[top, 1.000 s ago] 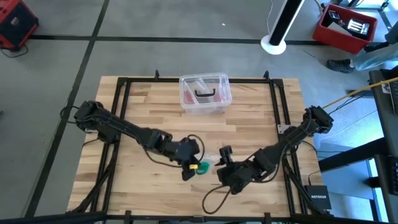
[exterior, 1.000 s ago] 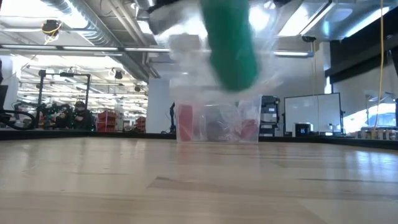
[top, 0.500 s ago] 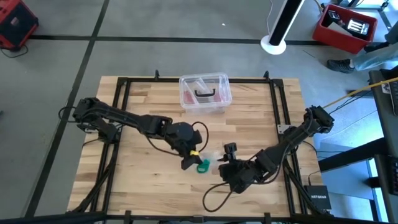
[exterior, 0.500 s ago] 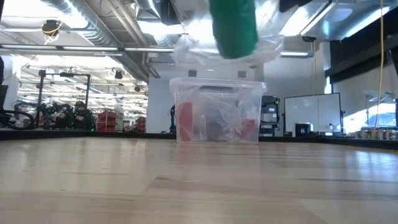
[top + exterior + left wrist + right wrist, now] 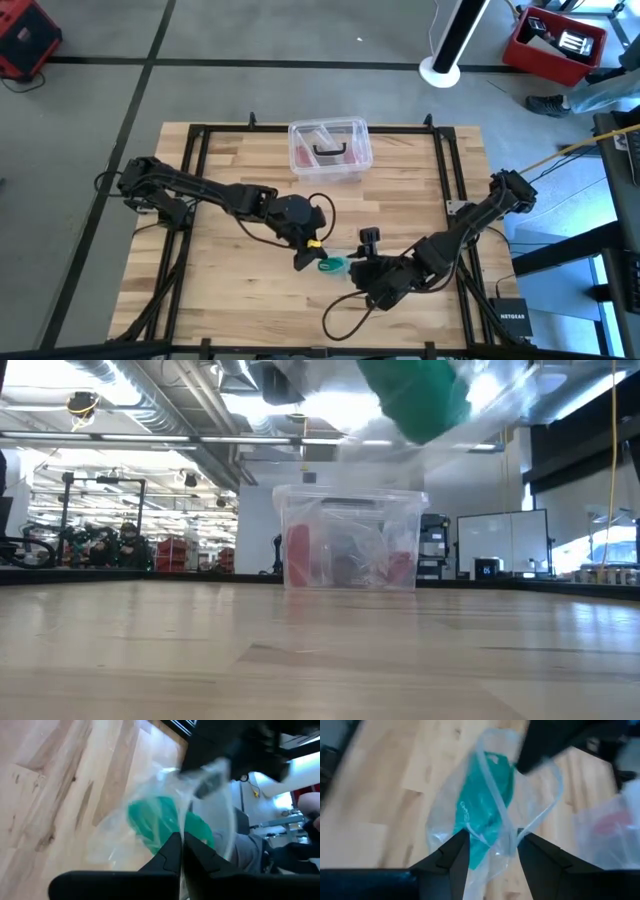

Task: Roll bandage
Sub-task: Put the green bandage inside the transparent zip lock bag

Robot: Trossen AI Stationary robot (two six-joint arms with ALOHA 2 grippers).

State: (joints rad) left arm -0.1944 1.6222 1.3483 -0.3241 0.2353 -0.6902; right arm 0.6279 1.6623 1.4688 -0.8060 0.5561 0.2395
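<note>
Two arms: both dark arms meet high over the front middle of the wooden table [image 5: 220, 160], at about 6 o'clock from the table's centre.
Table: light wood with a black frame around it.
Box: a clear plastic box [image 5: 330, 150] with pinkish things inside sits at 12 o'clock, well apart from the arms.
Left gripper: the left gripper [image 5: 304, 259] has its fingers pinched tight on the edge of a clear plastic bag [image 5: 490, 820].
Right gripper: the right gripper [image 5: 352, 267] is at 3 o'clock from the left one. Its fingers are apart, one on each side of the bag's other edge. I cannot tell if they really squeeze it.
Bag: thin and see-through, held up off the table between the two grippers.
Bandage: the teal-green bandage [image 5: 330, 264] is still inside the bag, hanging in the air between the grippers. It looks like a folded lump, not a neat roll.
What changed: a moment ago the green lump hung straight down. Now it is tipped to one side and sits nearer the right gripper, and the right gripper has closed in a little on the bag.
What that means: I think the arms are tugging the bag to get the bandage out. No rolling has started yet.
In the way: the bag itself. The bandage must come out first.
Far off: a red bin [image 5: 555, 42] and a white post [image 5: 445, 50] stand on the floor at 1 o'clock, not in the way.
</note>
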